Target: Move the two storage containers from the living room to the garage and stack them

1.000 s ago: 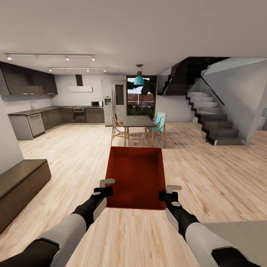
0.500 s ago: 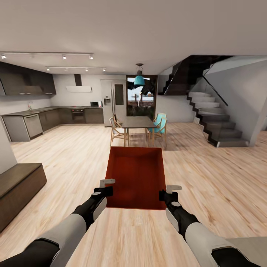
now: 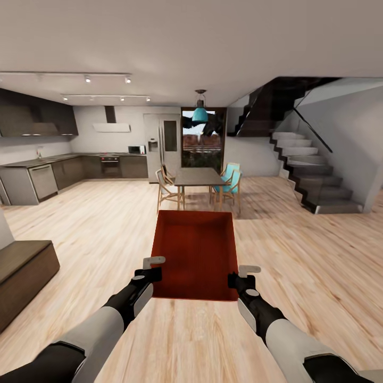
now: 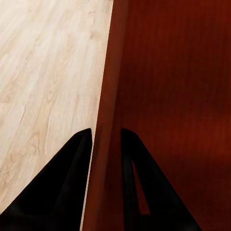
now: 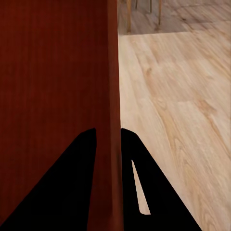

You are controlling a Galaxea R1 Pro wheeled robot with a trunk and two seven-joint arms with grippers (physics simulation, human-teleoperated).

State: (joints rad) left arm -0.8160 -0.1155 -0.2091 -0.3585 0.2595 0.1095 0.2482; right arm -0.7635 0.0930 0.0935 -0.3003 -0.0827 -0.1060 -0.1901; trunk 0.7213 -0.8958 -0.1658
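One storage container [image 3: 194, 254], two grippers, one dining table [image 3: 198, 176], four chairs around it, one pendant lamp [image 3: 200, 114].

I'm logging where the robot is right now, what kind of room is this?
Likely an open-plan home kitchen and dining area: dark kitchen cabinets, a dining table with chairs, and a staircase.

The storage container [image 3: 194, 255] is plain red-orange, darker inside. The left tool [image 3: 151, 268] and right tool [image 3: 240, 276] are black, on white and black arms. The floor [image 3: 308, 255] is light wood plank, streaky. The kitchen cabinets [image 3: 106, 166] are dark grey, the right-hand chairs [image 3: 230, 178] teal, the pendant lamp [image 3: 200, 115] teal, the stairs [image 3: 314, 178] grey.
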